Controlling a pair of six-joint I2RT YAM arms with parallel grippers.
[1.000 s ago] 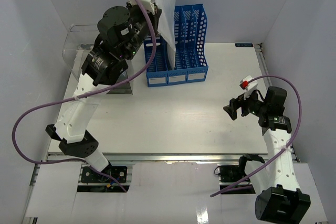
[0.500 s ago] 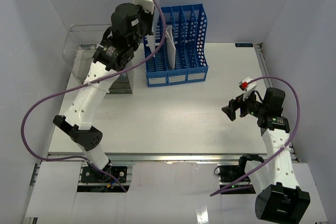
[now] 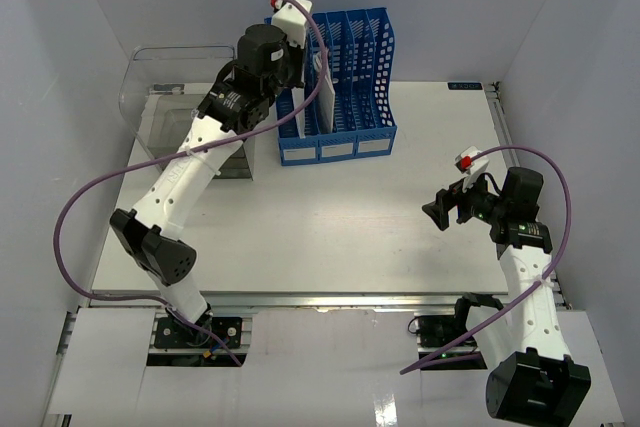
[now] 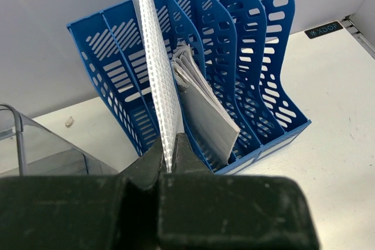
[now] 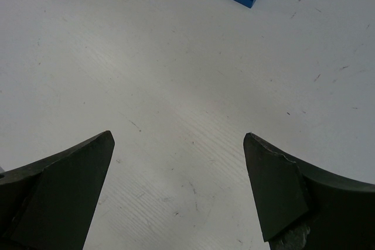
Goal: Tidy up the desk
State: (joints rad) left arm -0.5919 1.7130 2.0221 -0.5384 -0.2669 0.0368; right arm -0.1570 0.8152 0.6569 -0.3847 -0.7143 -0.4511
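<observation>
Plain pale lavender-grey walls [image 3: 470, 7] on three sides, soft even lighting

You have the blue slotted plastic file rack [image 3: 360, 67] standing at the far edge of the large flat white desk [image 3: 330, 217], with the clear plastic box [image 3: 150, 97] to its left. A grey paper stack [image 4: 205, 115] sits in a rack slot, just right of the white mesh sheet [image 4: 153, 68] pinched upright by the left gripper [image 4: 170, 165].

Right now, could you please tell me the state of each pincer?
Left pincer: closed on the white mesh folder.
Right pincer: open, holding nothing.
</observation>
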